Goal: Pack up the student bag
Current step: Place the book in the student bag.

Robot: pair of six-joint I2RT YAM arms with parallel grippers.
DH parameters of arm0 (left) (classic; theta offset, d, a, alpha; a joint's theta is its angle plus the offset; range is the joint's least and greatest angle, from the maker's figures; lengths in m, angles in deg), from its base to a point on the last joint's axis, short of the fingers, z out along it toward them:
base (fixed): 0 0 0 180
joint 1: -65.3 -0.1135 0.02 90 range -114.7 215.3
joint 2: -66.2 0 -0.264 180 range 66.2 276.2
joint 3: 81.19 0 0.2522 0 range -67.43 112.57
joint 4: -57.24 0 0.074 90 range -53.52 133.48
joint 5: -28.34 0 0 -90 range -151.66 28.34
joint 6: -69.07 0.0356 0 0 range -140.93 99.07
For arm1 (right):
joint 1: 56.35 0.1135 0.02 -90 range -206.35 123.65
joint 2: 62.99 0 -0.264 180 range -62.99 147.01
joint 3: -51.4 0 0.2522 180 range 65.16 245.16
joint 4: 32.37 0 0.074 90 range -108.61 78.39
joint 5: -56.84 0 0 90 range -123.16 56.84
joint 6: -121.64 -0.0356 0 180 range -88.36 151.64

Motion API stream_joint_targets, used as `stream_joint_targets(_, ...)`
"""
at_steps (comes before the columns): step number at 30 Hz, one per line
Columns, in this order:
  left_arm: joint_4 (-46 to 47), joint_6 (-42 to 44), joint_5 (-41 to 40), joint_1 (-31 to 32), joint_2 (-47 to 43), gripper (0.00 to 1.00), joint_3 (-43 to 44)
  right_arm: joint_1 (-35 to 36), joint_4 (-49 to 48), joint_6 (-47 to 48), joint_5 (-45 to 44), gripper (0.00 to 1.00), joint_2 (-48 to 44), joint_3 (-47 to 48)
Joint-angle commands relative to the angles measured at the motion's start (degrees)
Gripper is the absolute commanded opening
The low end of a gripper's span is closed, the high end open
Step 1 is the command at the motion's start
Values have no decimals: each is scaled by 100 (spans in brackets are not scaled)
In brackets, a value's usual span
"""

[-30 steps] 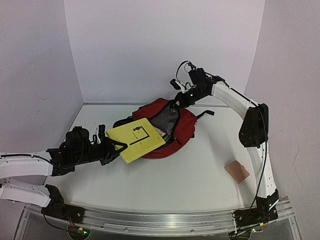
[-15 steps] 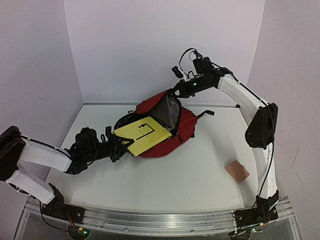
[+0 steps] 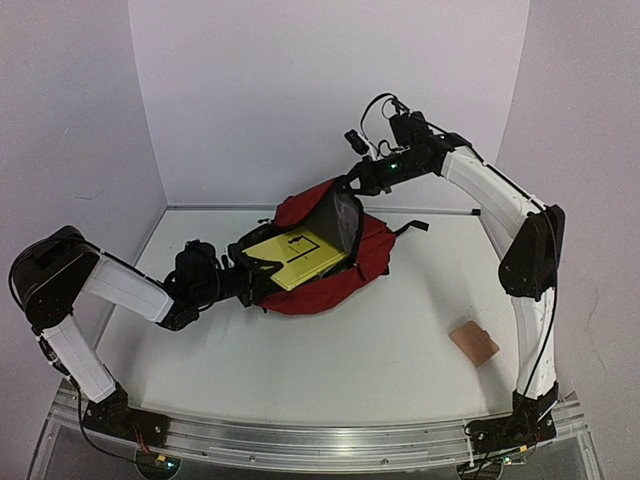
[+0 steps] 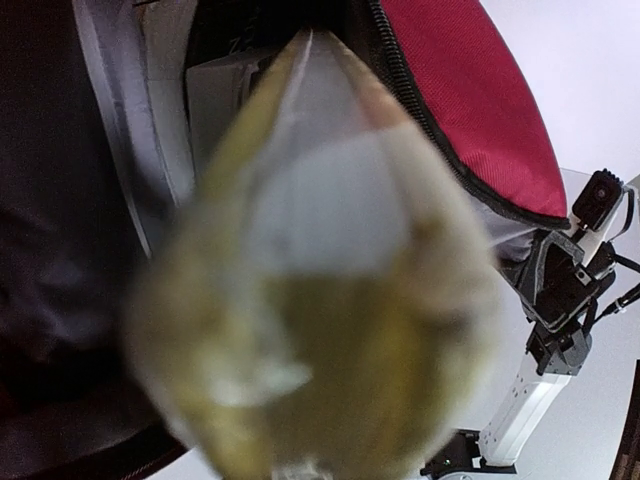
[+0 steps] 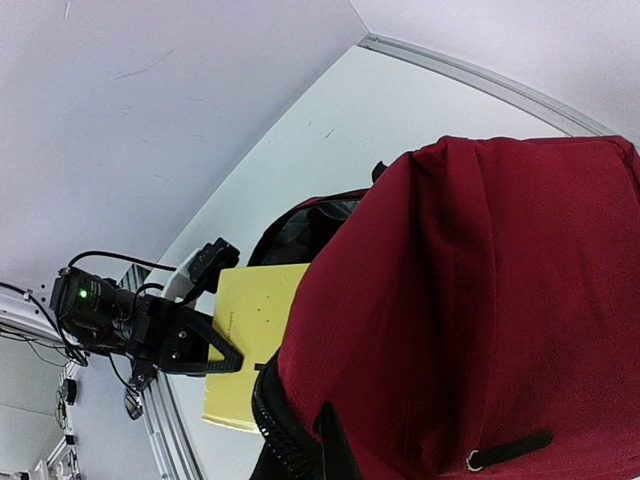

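Overhead, the student bag [image 3: 372,262] lies at the middle of the frame on the white table [image 3: 380,370], with its mouth facing left and its upper flap standing up. The right gripper [image 3: 352,186], reaching in from the upper right, is pinched on the top edge of that flap. The left gripper [image 3: 258,276], coming from the lower left, is clamped on the near edge of a yellow book [image 3: 300,253]. The book's far part sits inside the open mouth, under the raised flap. A small tan object [image 3: 474,345] lies well apart at the lower right.

From the left wrist, the yellow book [image 4: 320,330] fills the centre as a blur, and the fingers cannot be made out. The bag's red fabric [image 4: 470,100] and black zip curve across the upper right, with dark lining at the left.

From the right wrist, the bag [image 5: 470,300] fills the right half. One black finger [image 5: 335,450] at the bottom centre presses on the zip edge. At the left, the left gripper [image 5: 215,355] grips the book [image 5: 255,320] by its edge.
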Motion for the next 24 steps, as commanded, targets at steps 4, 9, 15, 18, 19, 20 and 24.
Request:
stream_joint_targets(4, -1544, 719, -24, -27, 358, 5, 1764, 203, -357, -38, 298, 0, -548, -315)
stream_joint_targets(9, -2754, 1047, 57, 16, 498, 26, 2545, 200, -359, 3, 229, 0, -542, -321)
stream_joint_targets(15, -3736, 1264, -544, 130, -220, 65, 2284, 194, -356, 53, 194, 0, -550, -360)
stream_joint_targets(18, -4130, 1346, -697, 165, -467, 71, 2257, 191, -356, 67, 184, 0, -539, -375)
stream_joint_targets(19, -4271, 1363, -739, 172, -533, 71, 2275, 190, -356, 66, 184, 0, -528, -369)
stream_joint_targets(20, -4410, 1382, -794, 185, -590, 70, 2294, 190, -356, 63, 184, 0, -513, -361)
stream_joint_targets(24, -4836, 1348, -1070, 261, -809, 61, 2205, 194, -356, 41, 191, 0, -468, -312)
